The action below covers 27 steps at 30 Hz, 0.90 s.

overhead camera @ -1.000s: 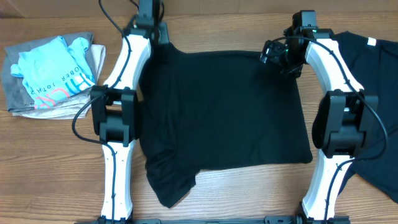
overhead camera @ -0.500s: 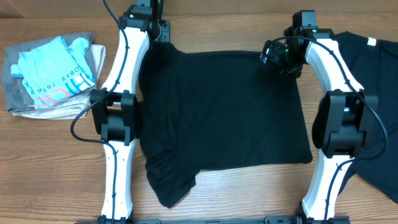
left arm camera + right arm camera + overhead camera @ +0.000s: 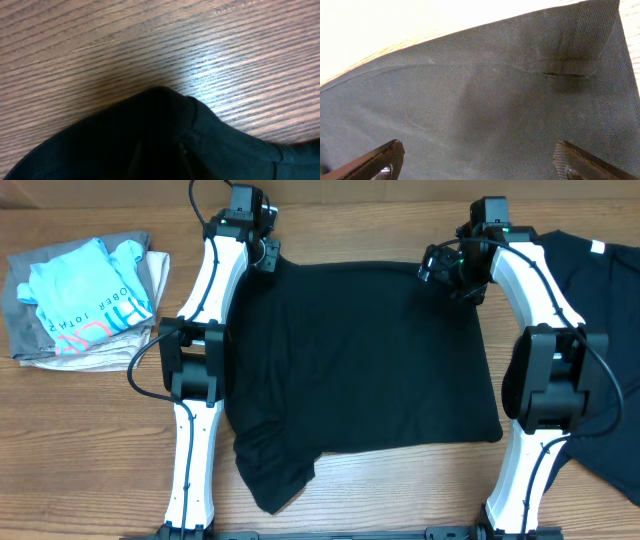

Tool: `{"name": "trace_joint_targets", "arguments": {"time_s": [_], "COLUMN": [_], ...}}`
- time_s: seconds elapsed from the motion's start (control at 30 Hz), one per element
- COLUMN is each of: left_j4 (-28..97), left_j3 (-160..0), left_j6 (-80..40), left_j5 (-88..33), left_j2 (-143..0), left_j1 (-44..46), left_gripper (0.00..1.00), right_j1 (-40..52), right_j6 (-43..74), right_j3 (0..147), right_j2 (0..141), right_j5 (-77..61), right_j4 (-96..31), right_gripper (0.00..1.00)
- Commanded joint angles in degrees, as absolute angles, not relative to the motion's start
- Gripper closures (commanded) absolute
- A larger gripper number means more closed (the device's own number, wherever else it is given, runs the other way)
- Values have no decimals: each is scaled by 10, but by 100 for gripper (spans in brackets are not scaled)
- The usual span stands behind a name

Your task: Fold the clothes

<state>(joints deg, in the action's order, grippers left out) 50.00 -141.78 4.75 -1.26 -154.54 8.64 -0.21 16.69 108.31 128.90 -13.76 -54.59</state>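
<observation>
Black T-shirt (image 3: pixel 360 360) lies spread at ctr of table (image 3: pixel 90 440). R gripper (image 3: pixel 445 268) sits over its far-right corner, jaws wide apart, holding nothing. L gripper (image 3: pixel 265 252) is at far-left corner; jaw state can't be determined.

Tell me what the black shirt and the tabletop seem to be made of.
Black shirt: a matte knit fabric, probably cotton or a polyester blend; the right wrist view shows a fine mesh-like weave. Tabletop: wood or wood-look laminate, semi-gloss; grain lines run across it and a glare patch shines.
</observation>
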Motion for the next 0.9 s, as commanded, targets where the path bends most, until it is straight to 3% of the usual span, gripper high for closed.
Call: {"name": "trace_joint_targets", "arguments": {"time_s": [0.0, 0.2, 0.4, 0.63, 0.73, 0.87], "left_j4": [495, 491, 470, 441, 427, 404], "left_j3": [-1419, -1443, -1471, -1469, -1458, -1459], "left_j6": [60, 60, 60, 60, 60, 5], "left_j5": [-15, -11, -11, -9, -9, -9], "left_j2": [-1550, -1548, -1548, -1553, -1554, -1547], "left_j1": [90, 90, 91, 91, 91, 90], "left_gripper": [82, 90, 93, 89, 83, 81], "right_j1": [2, 2, 2, 2, 2, 2], "right_j6": [167, 167, 167, 167, 167, 167], "right_j3": [1080, 1080, 1080, 1080, 1080, 1080], "right_j2": [1290, 1290, 1290, 1290, 1290, 1290], "right_j5": [-142, -142, -142, -142, -142, -142], "right_j4": [-543, -543, -543, -543, -543, -543], "right_gripper": [0, 0, 0, 0, 0, 0]}}
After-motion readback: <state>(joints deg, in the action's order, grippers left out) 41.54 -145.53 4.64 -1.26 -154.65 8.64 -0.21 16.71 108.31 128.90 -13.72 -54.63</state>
